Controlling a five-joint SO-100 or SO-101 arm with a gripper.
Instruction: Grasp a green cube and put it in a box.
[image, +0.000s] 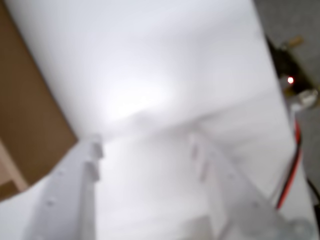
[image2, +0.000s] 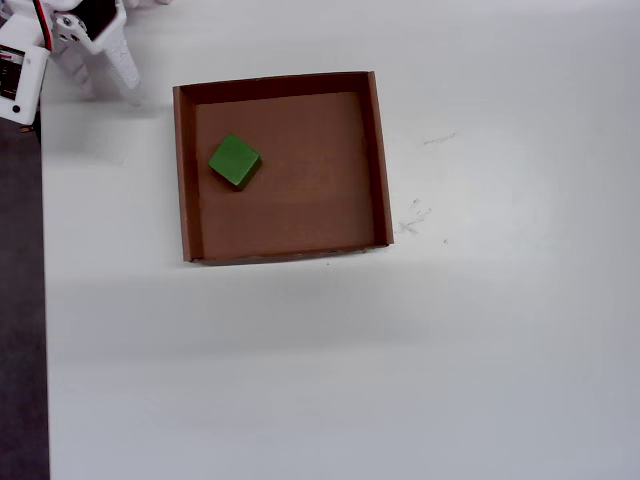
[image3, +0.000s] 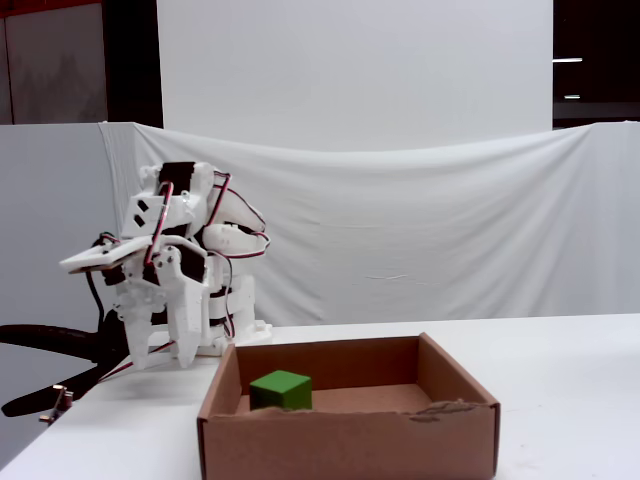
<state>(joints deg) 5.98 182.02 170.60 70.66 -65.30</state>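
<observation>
A white table (image2: 350, 360) filled the overhead view. On it sat a shallow square brown cardboard box (image2: 380, 160), apart from the arm. Beside the box's left wall in that view, a white 2-finger gripper (image2: 107, 80) hung over bare tabletop, its jaws spread apart, empty and touching nothing. In the blurred wrist view, both white fingers (image: 75, 195) showed with clear table between them, and only a corner of the box (image: 30, 125) appeared. A small bright-green cube (image2: 234, 160) lay inside the box, on its floor in the upper left part, turned askew.
</observation>
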